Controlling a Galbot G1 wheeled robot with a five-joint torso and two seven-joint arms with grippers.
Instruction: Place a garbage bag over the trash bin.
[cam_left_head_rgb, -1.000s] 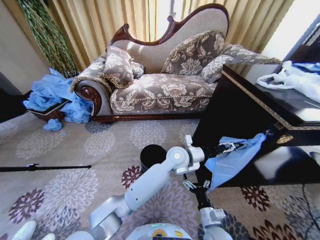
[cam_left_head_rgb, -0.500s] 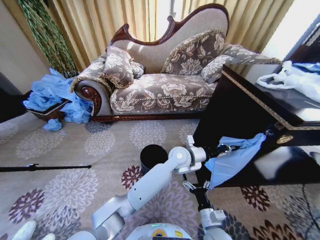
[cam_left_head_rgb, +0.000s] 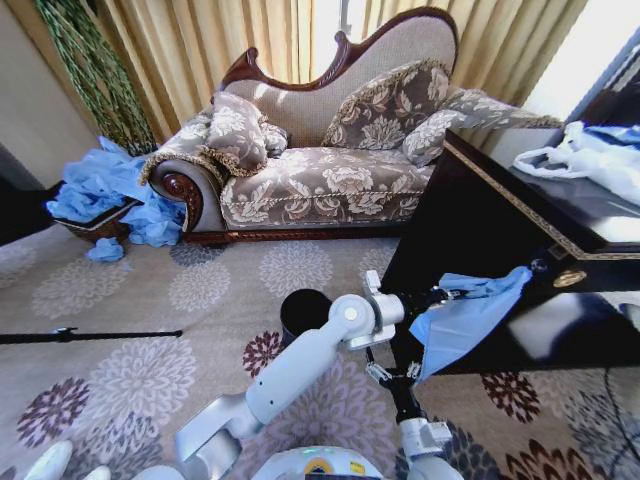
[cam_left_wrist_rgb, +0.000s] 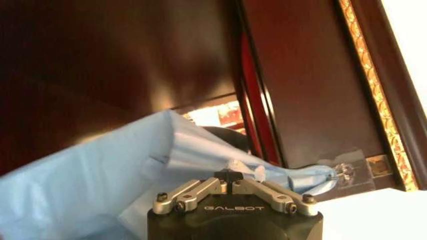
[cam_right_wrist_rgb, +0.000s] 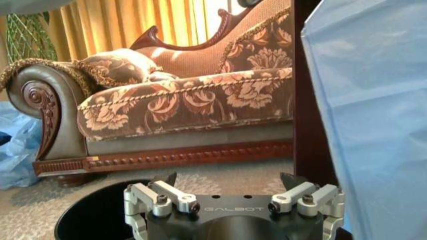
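We pinch the garbage bag (cam_left_head_rgb: 462, 318) with our left gripper (cam_left_head_rgb: 440, 295), jaws clamped on it | bag hangs against the dark cabinet (cam_left_head_rgb: 500, 230) | right gripper (cam_right_wrist_rgb: 233, 187) spread apart to the right of the trash bin (cam_left_head_rgb: 305, 312) on the carpet (cam_left_head_rgb: 130, 370)

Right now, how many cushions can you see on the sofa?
4: two cushions at the sofa's left arm, two at the right end, one leaning on the backrest, another beside it. Others may be hidden.

We see a thin, wrinkled, translucent plastic garbage bag (cam_left_head_rgb: 465, 318) against a glossy dark wood cabinet (cam_left_head_rgb: 500, 230); far left, a brocade cloth sofa (cam_left_head_rgb: 330, 170); matt patterned carpet (cam_left_head_rgb: 130, 360).
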